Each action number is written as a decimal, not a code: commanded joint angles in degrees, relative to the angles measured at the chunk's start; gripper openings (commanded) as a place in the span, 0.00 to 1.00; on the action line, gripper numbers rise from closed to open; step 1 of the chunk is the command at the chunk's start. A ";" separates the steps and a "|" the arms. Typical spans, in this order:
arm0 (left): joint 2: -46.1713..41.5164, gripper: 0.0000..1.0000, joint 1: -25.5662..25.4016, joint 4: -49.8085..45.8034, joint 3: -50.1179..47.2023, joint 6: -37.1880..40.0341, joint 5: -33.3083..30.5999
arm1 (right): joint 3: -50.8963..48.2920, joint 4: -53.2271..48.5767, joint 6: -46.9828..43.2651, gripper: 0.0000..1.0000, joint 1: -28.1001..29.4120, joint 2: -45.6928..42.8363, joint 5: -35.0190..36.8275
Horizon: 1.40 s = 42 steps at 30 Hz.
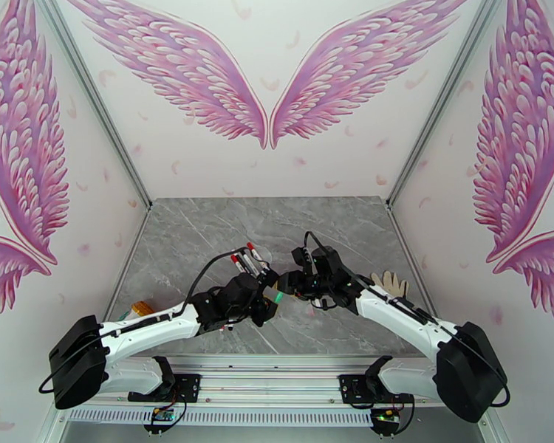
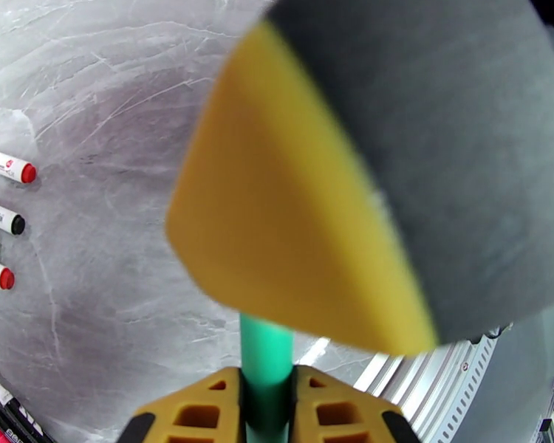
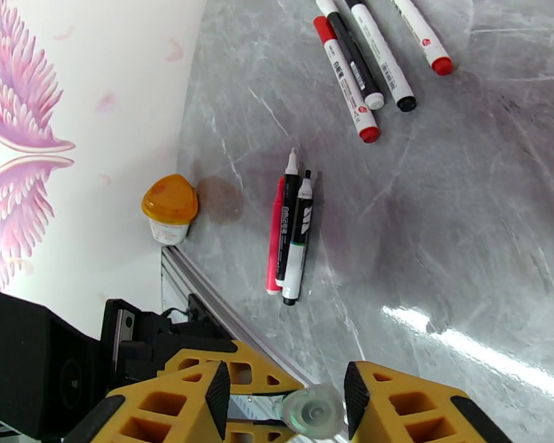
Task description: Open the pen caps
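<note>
Status: left gripper (image 2: 266, 379) clamped on green pen (image 2: 266, 348). The right gripper (image 3: 284, 399) sits narrow around its cap (image 3: 314, 411) — not gripping yet. On the table (image 3: 462, 215), three pens (image 3: 288, 230) look uncapped — four others (image 3: 373, 68) capped.

The desk (image 1: 203, 230) was grey with pale marble veins. The walls (image 1: 277, 171) were white, patterned with pink-and-purple feathered wings (image 1: 188, 75). Both arms (image 1: 151, 330) were white with black joints. At the bottom of the left wrist view, the left fingers (image 2: 196, 415) were yellow-orange and the mint-green pen (image 2: 266, 356) plain. At the upper right of the right wrist view, white pens (image 3: 380, 49) had red or black ends. At centre were a pink pen (image 3: 275, 238) and black-and-white ones (image 3: 295, 238). The small cup (image 3: 170, 208) had an orange lid and white body. The right fingers (image 3: 410, 407) were yellow-orange with black pads.
</note>
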 commanded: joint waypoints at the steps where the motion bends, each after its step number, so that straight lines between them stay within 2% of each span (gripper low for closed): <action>1: 0.52 0.20 -0.55 1.39 1.96 -0.58 0.97 | 0.89 2.31 0.63 0.42 0.66 0.38 0.22; 16: 0.56 0.20 -0.54 2.86 0.92 -2.32 1.11 | 0.24 2.05 0.47 0.24 1.05 0.15 1.61; 20: -0.10 0.28 0.16 4.47 -0.23 -3.91 2.77 | 0.30 1.46 -0.07 0.22 1.10 -1.23 2.27; 25: -0.62 0.40 2.01 7.65 -1.95 -5.59 8.00 | 0.45 1.30 -0.25 0.20 1.07 -3.16 1.55; 30: -0.01 0.41 3.42 9.12 -2.83 -5.84 11.56 | 0.59 2.13 0.08 0.19 1.04 -3.81 -0.22; 33: -0.01 0.40 4.34 10.45 -3.68 -6.61 13.07 | 0.45 2.70 0.26 0.19 1.04 -4.01 -1.48; 37: 0.30 0.31 4.68 11.68 -3.63 -6.94 15.62 | 0.08 4.22 0.51 0.18 1.06 -3.71 -3.06; 42: -0.15 0.20 4.68 10.71 -3.62 -6.41 15.19 | -0.14 3.90 0.61 0.18 1.05 -3.99 -2.36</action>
